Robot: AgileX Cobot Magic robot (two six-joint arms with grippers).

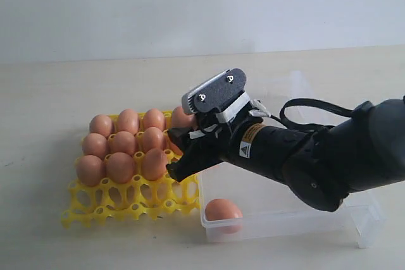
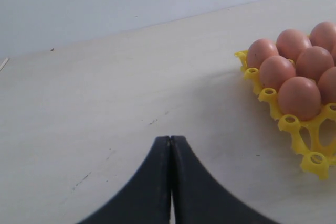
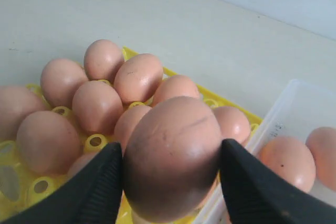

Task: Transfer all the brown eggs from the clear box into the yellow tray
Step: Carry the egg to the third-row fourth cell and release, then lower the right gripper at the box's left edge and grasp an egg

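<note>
the clear box (image 1: 354,219) is mostly hidden behind the right arm (image 1: 329,156), so its eggs cannot be counted. the yellow tray (image 1: 126,202) lies just beside it, eggs in its back rows. over the tray's box-side edge the right gripper (image 1: 180,165) clamps one brown egg (image 3: 170,156) between wide-set fingers. the left gripper (image 2: 170,182) is closed, empty.

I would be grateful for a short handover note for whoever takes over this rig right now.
Left pincer: shut, empty, over bare table.
Right pincer: gripping one egg above the tray.
Done: ten eggs visible in the tray; its front row is empty.
Left: seat the held egg. At least two eggs lie in the box, and the arm hides part of it.
</note>
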